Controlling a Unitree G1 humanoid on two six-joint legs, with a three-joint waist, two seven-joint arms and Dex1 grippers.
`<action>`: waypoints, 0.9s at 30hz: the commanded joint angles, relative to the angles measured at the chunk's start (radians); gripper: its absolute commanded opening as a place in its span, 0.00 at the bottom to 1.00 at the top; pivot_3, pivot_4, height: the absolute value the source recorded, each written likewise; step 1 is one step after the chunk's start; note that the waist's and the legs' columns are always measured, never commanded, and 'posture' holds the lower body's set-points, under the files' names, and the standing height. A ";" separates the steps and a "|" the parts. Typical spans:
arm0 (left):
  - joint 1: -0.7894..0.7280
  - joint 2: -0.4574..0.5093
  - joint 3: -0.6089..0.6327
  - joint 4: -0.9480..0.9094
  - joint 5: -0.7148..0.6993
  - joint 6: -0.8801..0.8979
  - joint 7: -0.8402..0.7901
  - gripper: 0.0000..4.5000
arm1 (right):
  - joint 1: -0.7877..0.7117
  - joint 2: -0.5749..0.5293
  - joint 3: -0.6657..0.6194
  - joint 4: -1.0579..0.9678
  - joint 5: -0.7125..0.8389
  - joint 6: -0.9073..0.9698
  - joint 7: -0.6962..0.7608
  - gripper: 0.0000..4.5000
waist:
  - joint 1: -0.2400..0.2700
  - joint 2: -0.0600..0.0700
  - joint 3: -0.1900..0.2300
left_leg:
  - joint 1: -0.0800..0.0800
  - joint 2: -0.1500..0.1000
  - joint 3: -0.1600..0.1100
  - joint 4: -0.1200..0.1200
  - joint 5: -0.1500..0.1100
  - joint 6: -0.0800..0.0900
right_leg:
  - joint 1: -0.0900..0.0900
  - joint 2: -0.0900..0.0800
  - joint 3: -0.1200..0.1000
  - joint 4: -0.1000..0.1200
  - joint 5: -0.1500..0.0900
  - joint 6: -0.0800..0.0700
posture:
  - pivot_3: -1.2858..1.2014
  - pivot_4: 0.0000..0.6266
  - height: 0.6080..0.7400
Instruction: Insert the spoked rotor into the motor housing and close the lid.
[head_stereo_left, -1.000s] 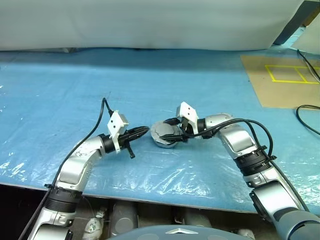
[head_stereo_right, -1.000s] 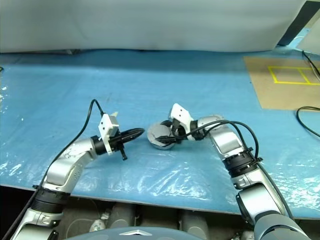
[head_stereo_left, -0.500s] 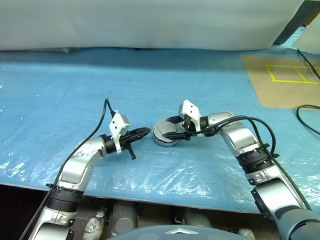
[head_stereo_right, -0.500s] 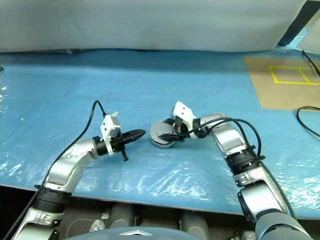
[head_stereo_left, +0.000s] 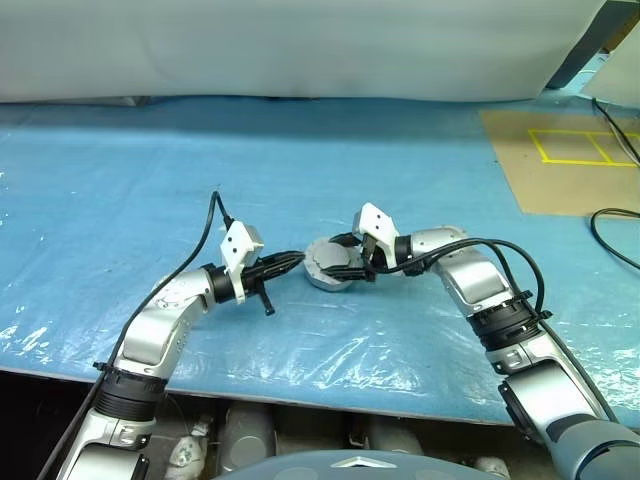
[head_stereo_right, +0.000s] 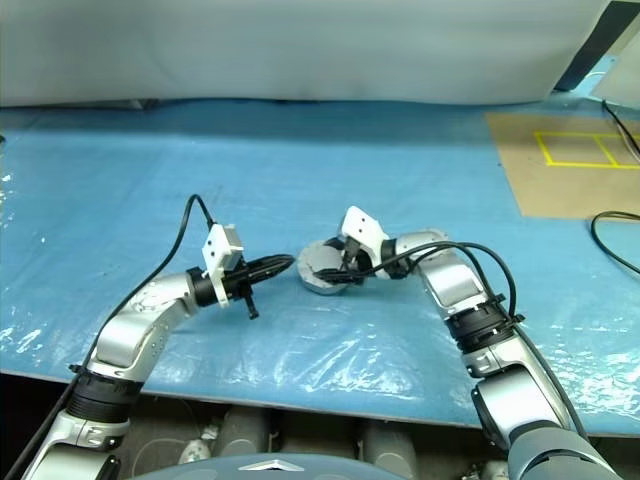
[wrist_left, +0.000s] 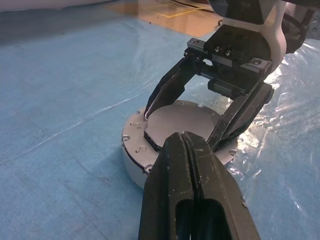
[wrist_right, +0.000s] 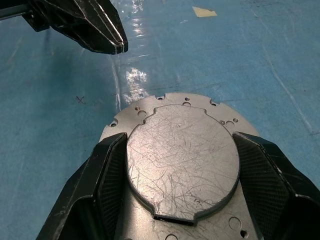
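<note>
Motor housing (head_stereo_left: 330, 270) sits near the middle of a wide blue plastic sheet (head_stereo_left: 300, 160) that covers the work surface, glossy and wrinkled toward the near edge; behind the sheet, along the far side, hangs a pale white backdrop (head_stereo_left: 300, 45); at the far right lies a brown board (head_stereo_left: 560, 165) marked with yellow tape lines, and a black cable (head_stereo_left: 610, 235) curls on the sheet beside it.

In the wrist views the housing shows as a round, shallow silver cup, its flat rim drilled with small holes; set into its top is the lid (wrist_right: 181, 160), a scratched grey disc with notched edges, lying flat and slightly proud of the rim, so the inside of the cup is covered and nothing of its contents can be seen.

The right gripper (wrist_right: 181, 165) reaches in from the right and points down at the housing, its two black fingers (wrist_right: 107, 170) spread wide, one at each side of the lid and close against its edge; whether they press on it cannot be told. The left gripper (wrist_left: 185, 150) comes in level from the left with its jaws pressed together and empty, the tip just beside the housing's left rim; contact there is hard to judge. The near part of the housing is cut off in the right wrist view.
</note>
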 joint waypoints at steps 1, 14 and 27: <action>-0.001 0.003 0.008 -0.049 -0.018 0.003 0.005 0.00 | 0.030 -0.008 0.039 0.044 -0.052 -0.034 -0.008 0.66 | 0.000 0.000 0.000 | 0.001 0.000 0.000 0.000 0.000 -0.001 | 0.001 0.000 0.000 0.000 0.000 0.000 | 0.52 0.24 1.00; -0.084 -0.043 -0.063 0.112 0.075 -0.021 0.037 0.00 | 0.029 -0.003 0.056 0.137 -0.082 -0.095 -0.032 0.66 | 0.000 0.001 -0.002 | 0.019 0.000 0.000 -0.001 -0.003 0.002 | 0.018 -0.001 0.001 -0.001 0.000 0.000 | 0.52 0.24 1.00; -0.129 -0.092 -0.069 0.171 0.099 -0.060 0.033 0.00 | 0.051 0.027 0.086 0.114 -0.098 -0.045 -0.061 0.66 | -0.005 0.000 -0.002 | 0.017 0.000 0.000 -0.003 -0.002 0.000 | 0.014 0.000 0.001 -0.003 0.000 0.000 | 0.52 0.24 1.00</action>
